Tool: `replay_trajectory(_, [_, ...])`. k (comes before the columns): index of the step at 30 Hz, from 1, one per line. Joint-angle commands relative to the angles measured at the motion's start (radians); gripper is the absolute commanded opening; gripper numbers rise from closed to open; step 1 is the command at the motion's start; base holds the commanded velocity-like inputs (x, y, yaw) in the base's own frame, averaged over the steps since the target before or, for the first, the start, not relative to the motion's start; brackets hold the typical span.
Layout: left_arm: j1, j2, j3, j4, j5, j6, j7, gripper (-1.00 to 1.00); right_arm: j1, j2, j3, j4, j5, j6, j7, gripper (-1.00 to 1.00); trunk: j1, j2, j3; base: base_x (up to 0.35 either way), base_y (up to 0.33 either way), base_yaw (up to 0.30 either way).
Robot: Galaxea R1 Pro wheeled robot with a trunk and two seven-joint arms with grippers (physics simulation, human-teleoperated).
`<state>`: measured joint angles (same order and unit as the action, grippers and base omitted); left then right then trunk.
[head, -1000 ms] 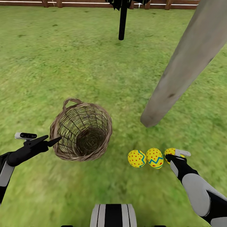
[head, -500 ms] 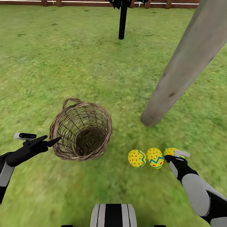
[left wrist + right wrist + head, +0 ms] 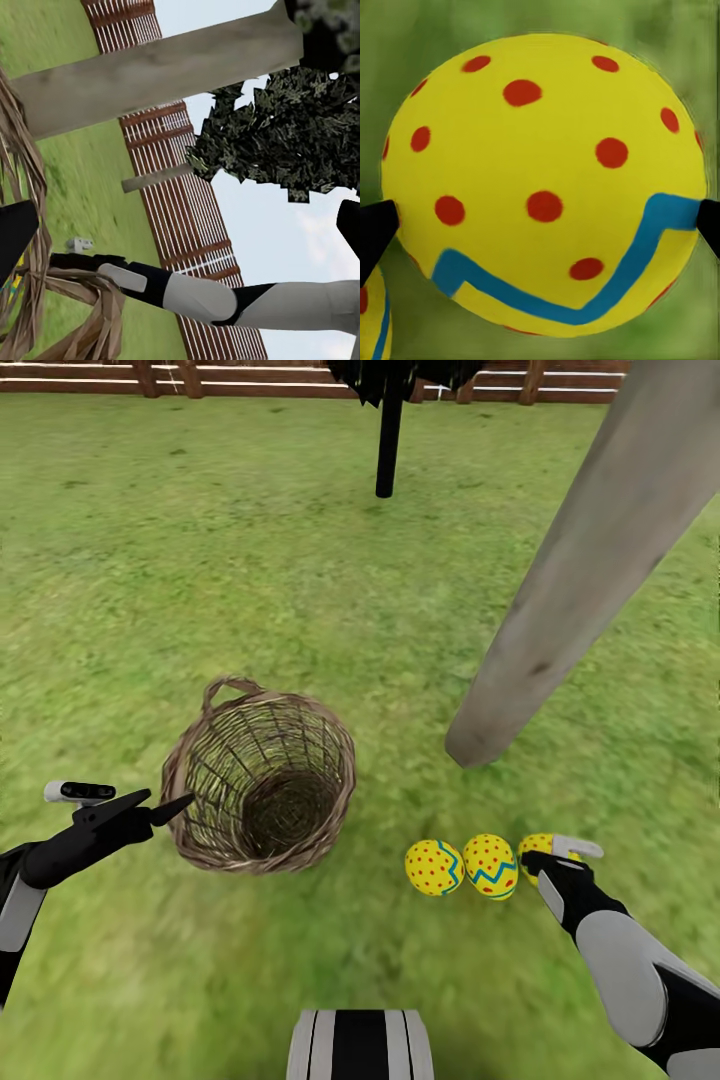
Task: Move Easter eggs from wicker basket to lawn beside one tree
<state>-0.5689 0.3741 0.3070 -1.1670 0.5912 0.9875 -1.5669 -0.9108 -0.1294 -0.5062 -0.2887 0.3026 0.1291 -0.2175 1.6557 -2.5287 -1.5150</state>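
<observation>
Three yellow Easter eggs lie in a row on the lawn (image 3: 300,590) near the foot of the leaning grey tree (image 3: 560,590): one (image 3: 434,867), a second (image 3: 491,866) and a third (image 3: 538,844). My right gripper (image 3: 547,854) is open with its fingertips on either side of the third egg (image 3: 540,187), which rests on the grass. The brown wicker basket (image 3: 258,785) stands upright to the left with nothing inside. Just off the basket's left rim, my left gripper (image 3: 170,801) hangs open and holds nothing.
A thin black-trunked tree (image 3: 388,445) stands farther back, in front of the brown slat fence (image 3: 250,380). Green lawn spreads all around. The robot's striped base (image 3: 360,1045) shows at the bottom. In the left wrist view the basket weave (image 3: 34,255) is close.
The head camera has tilted a little, showing more of the fence. Both arms, the eggs and the basket have stayed put.
</observation>
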Motion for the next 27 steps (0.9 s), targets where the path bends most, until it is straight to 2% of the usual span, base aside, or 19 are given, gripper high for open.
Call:
replay_trajectory(1, [0.000,0.001,0.000,0.000,-0.001,0.010,-0.004,1.00,0.000,0.001,-0.005,-0.001,0.010,0.006,0.000,1.00,-0.001,0.000,0.003,0.000,0.000,0.000])
replay_trajectory(4, [0.000,0.002,0.000,0.000,-0.001,0.011,-0.004,1.00,0.000,0.001,-0.005,-0.015,0.010,0.006,0.000,1.00,-0.002,0.001,0.015,0.000,0.000,0.000])
replay_trajectory(7, [0.000,0.004,0.001,0.000,-0.001,0.011,-0.004,1.00,0.003,0.002,-0.006,-0.091,0.008,0.024,-0.002,1.00,-0.003,0.001,0.027,0.000,0.000,0.000])
replay_trajectory(10, [0.000,0.008,0.001,0.000,-0.005,0.011,-0.004,1.00,0.007,-0.001,-0.007,-0.147,0.005,0.110,-0.002,1.00,-0.005,0.002,0.038,0.000,0.000,0.000])
replay_trajectory(11, [0.000,0.021,0.001,0.000,-0.007,0.011,-0.004,1.00,0.009,-0.002,-0.008,-0.193,0.001,0.164,0.005,1.00,-0.005,0.002,0.042,0.000,0.000,0.000])
replay_trajectory(12, [0.000,0.030,0.001,0.000,-0.008,0.011,-0.004,1.00,0.010,-0.002,-0.008,-0.230,0.000,0.197,0.022,1.00,-0.005,0.003,0.046,0.000,0.000,0.000])
replay_trajectory(15, [0.000,0.043,0.004,0.007,-0.010,0.011,-0.004,1.00,0.029,-0.003,-0.010,-0.346,-0.003,0.336,0.143,1.00,-0.007,0.003,0.058,0.000,0.000,0.000])
replay_trajectory(16, [0.000,0.052,0.005,0.040,-0.012,0.009,0.007,1.00,0.061,-0.006,-0.011,-0.366,-0.002,0.379,0.199,1.00,-0.007,0.004,0.061,0.000,0.000,0.000])
replay_trajectory(17, [0.000,0.067,0.006,0.072,-0.012,0.008,0.052,1.00,0.087,-0.009,-0.011,-0.372,0.000,0.392,0.225,1.00,-0.008,0.004,0.065,0.000,0.000,0.000])
replay_trajectory(20, [0.000,0.087,0.007,0.104,-0.012,0.006,0.244,1.00,0.180,-0.011,-0.010,-0.375,0.009,0.393,0.242,1.00,-0.009,0.004,0.077,0.000,0.000,0.000])
replay_trajectory(22, [0.000,0.091,0.007,0.099,-0.012,0.006,0.282,1.00,0.218,-0.010,-0.008,-0.373,0.011,0.382,0.244,1.00,-0.010,0.005,0.085,0.000,0.000,0.000])
replay_trajectory(23, [0.000,0.105,0.007,0.098,-0.013,0.007,0.287,1.00,0.236,-0.011,-0.008,-0.372,0.011,0.364,0.245,1.00,-0.010,0.005,0.088,0.000,0.000,0.000])
replay_trajectory(25, [0.000,0.158,0.005,0.103,-0.012,0.009,0.287,1.00,0.258,-0.016,-0.008,-0.367,0.013,0.327,0.262,1.00,-0.011,0.006,0.096,0.000,0.000,0.000])
replay_trajectory(26, [0.000,0.171,0.005,0.105,-0.011,0.010,0.287,1.00,0.268,-0.017,-0.008,-0.366,0.024,0.318,0.288,1.00,-0.012,0.006,0.100,0.000,0.000,0.000])
replay_trajectory(27, [0.000,0.176,0.006,0.107,-0.012,0.011,0.288,1.00,0.274,-0.018,-0.008,-0.365,0.055,0.316,0.312,1.00,-0.012,0.006,0.104,0.000,0.000,0.000])
